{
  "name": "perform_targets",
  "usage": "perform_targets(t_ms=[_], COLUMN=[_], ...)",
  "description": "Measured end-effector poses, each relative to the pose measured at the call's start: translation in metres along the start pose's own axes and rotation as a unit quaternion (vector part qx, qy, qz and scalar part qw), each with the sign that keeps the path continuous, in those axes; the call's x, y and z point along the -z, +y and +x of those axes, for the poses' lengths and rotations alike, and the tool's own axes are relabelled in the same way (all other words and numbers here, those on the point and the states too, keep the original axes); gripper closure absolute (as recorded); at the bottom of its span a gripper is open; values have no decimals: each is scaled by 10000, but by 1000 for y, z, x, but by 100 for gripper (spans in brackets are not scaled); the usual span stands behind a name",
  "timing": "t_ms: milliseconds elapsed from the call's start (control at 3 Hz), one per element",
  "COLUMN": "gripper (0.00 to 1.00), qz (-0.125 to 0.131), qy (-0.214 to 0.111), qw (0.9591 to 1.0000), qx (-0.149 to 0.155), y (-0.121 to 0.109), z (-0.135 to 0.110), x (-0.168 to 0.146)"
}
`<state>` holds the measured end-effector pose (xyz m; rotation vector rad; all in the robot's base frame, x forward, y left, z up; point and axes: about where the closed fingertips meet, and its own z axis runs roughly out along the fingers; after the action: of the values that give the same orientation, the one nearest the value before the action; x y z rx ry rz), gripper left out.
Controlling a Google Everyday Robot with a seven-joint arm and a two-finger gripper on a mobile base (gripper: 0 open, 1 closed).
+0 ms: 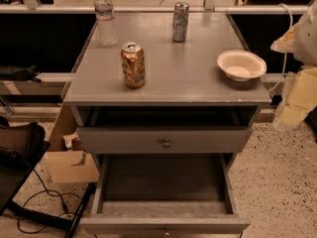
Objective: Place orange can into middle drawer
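Note:
The orange can (132, 65) stands upright on the grey cabinet top (188, 83), left of centre towards the front. The middle drawer (163, 182) is pulled out below, and its dark floor is bare. My gripper (292, 105) shows as a pale shape at the right edge of the view, beside the cabinet's right front corner. It is well apart from the can and holds nothing that I can see.
A clear water bottle (104, 16) and a slim silver can (181, 22) stand at the back of the top. A white bowl (241, 65) sits at the right. The upper drawer with a round knob (166, 143) is slightly open. A cardboard box (69, 162) and cables lie on the floor at left.

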<state>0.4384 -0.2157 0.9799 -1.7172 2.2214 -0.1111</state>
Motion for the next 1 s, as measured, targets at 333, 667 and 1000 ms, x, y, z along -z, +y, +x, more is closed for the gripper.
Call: perform_targets(t_ms=[333,667,1000], gripper=[0,0,0], qz=[1,289,600], qy=[-1,-238,-988], qw=[10000,9993,9932], qx=[0,83,-104], y=[0,-16,-49], z=[0,-15,-34], x=[0,-4,-23])
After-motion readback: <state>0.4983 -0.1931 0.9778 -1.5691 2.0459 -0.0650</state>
